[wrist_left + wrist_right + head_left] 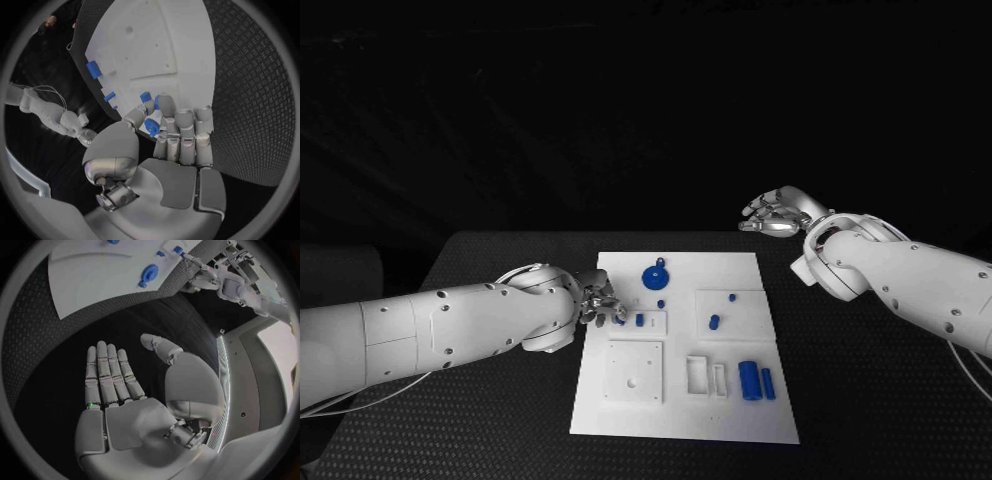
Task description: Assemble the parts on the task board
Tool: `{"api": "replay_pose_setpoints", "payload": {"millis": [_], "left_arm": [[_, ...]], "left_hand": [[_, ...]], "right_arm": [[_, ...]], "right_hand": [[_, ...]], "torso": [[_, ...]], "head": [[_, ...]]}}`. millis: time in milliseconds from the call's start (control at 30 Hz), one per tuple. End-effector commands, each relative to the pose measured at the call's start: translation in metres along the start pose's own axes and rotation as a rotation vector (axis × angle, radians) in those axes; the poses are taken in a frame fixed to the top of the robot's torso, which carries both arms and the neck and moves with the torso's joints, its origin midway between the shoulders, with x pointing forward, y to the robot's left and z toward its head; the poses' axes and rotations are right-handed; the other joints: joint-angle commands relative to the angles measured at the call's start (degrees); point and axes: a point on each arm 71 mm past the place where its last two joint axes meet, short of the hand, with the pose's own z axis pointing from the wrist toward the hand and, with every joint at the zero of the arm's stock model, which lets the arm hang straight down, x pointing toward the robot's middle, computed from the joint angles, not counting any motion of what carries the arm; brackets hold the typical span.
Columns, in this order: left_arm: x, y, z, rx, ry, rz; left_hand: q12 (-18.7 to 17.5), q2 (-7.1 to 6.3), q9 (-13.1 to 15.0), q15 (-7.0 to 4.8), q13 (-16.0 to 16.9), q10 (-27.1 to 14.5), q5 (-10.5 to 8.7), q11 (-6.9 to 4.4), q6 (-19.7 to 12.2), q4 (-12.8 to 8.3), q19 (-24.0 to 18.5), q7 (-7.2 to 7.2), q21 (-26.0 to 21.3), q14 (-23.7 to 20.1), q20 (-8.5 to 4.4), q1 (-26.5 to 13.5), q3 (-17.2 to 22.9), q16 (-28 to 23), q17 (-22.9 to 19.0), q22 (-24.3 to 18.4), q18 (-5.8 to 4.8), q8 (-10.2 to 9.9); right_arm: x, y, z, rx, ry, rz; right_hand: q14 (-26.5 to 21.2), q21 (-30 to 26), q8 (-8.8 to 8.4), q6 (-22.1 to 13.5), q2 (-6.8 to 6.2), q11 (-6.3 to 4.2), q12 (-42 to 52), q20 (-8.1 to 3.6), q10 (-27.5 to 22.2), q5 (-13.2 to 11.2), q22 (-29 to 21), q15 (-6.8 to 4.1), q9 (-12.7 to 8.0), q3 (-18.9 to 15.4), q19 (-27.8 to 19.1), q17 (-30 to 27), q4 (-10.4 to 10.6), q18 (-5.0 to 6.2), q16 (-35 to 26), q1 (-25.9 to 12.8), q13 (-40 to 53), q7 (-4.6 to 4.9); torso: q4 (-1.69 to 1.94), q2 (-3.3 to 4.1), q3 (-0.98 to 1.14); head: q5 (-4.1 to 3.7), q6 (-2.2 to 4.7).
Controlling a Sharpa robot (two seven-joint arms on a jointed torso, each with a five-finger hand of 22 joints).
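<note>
The white task board (733, 420) lies in the middle of the table. My left hand (599, 300) is at the board's left edge and pinches a small blue part (152, 126) between thumb and fingers, just above the board (169, 40). A blue disc (655, 277) sits near the board's far end, also seen as the disc (149, 274). A short blue peg (640, 321) and another peg (714, 322) stand mid-board. Two blue cylinders (757, 381) lie side by side at the right. My right hand (773, 212) hangs open beyond the board's far right corner, fingers straight (109, 377).
White raised blocks stand on the board: a square plate with holes (635, 373) and a slotted frame (705, 375). The black textured table (877, 400) surrounds the board on all sides.
</note>
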Motion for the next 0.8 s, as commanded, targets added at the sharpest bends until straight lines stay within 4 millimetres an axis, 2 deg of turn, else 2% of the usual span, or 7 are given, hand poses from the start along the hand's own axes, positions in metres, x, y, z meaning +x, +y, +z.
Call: {"api": "replay_pose_setpoints", "payload": {"millis": [33, 233, 800], "left_arm": [[0.0008, 0.0000, 0.0010, 0.001, -0.013, 0.016], [0.0011, 0.0013, 0.0023, -0.002, -0.012, 0.017], [0.0063, 0.0002, 0.0045, 0.001, 0.009, 0.025]], "left_hand": [[0.24, 0.53, 1.65, -1.93, 0.11, 2.64, 0.36, -2.40, 2.14, -0.02, 0.20, -1.83, 0.34, 1.32, -4.63, 0.03, 0.22, 0.36, 0.09, 1.28, 0.99, 4.67], [0.33, 0.54, 1.66, -1.94, 0.16, 2.61, 0.40, -2.40, 2.14, -0.01, 0.19, -1.84, 0.40, 1.30, -4.64, -0.01, 0.22, 0.41, 0.12, 1.28, 0.99, 4.71], [0.48, 0.57, 1.66, -1.98, 0.25, 2.53, 0.38, -2.40, 2.10, 0.03, 0.17, -1.84, 0.52, 1.27, -4.66, -0.09, 0.22, 0.50, 0.18, 1.27, 1.00, 4.78]], "right_arm": [[0.0003, 0.0014, -0.0001, -0.012, 0.006, 0.003], [0.0007, 0.0019, -0.0003, -0.014, 0.008, 0.003], [0.0016, 0.0029, -0.0006, -0.016, 0.014, 0.005]], "right_hand": [[-0.11, -0.33, 0.27, -0.25, -0.08, -0.12, -0.36, 0.07, 0.46, -0.11, -0.05, 0.32, -0.07, -0.47, -0.43, -0.08, 0.05, -0.75, -0.23, 0.61, -0.12, 1.41], [-0.12, -0.40, 0.29, -0.25, -0.10, -0.11, -0.42, 0.10, 0.51, -0.10, -0.04, 0.34, -0.10, -0.50, -0.47, -0.17, 0.07, -0.74, -0.29, 0.63, -0.28, 1.44], [-0.12, -0.54, 0.31, -0.25, -0.09, -0.10, -0.54, 0.17, 0.61, -0.07, -0.03, 0.39, -0.16, -0.57, -0.54, -0.34, 0.14, -0.71, -0.40, 0.65, -0.57, 1.47]], "torso": [[0.03, -0.01, -0.01], [0.03, -0.01, -0.08], [0.04, -0.03, -0.05]], "head": [[0.01, -0.03], [-0.06, -0.07], [-0.18, -0.24]]}}
